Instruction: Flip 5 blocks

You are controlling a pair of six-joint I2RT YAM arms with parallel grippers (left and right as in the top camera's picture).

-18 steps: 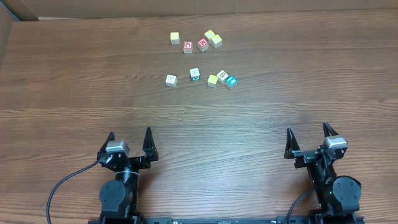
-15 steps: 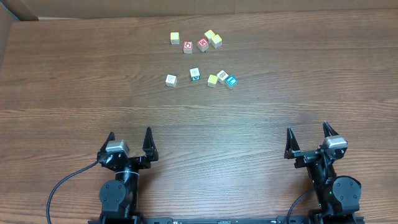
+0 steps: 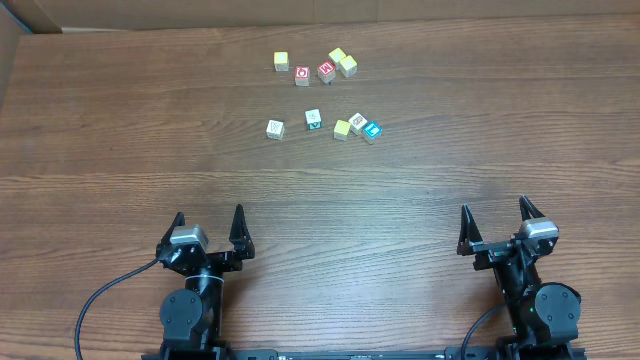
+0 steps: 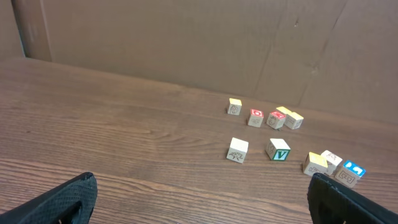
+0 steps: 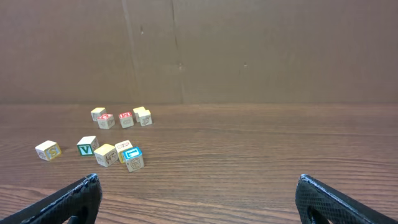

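Observation:
Several small wooden blocks lie in two loose rows at the far middle of the table. The nearer row holds a grey-patterned block point(image 3: 275, 129), a teal-lettered block point(image 3: 313, 119), a yellow block point(image 3: 343, 128), a cream block point(image 3: 357, 122) and a blue-topped block point(image 3: 372, 130). In the left wrist view the teal block point(image 4: 278, 149) shows a V and the blue-topped block point(image 4: 349, 172) sits at far right. My left gripper point(image 3: 208, 222) and right gripper point(image 3: 495, 215) rest open near the front edge, well short of the blocks, holding nothing.
The far row has two red-faced cubes point(image 3: 302, 75) point(image 3: 326, 71) between pale yellow cubes point(image 3: 281, 61) point(image 3: 347, 66). A brown cardboard wall point(image 5: 199, 50) stands behind the wooden table point(image 3: 450, 120). A black cable point(image 3: 100, 300) loops by the left arm's base.

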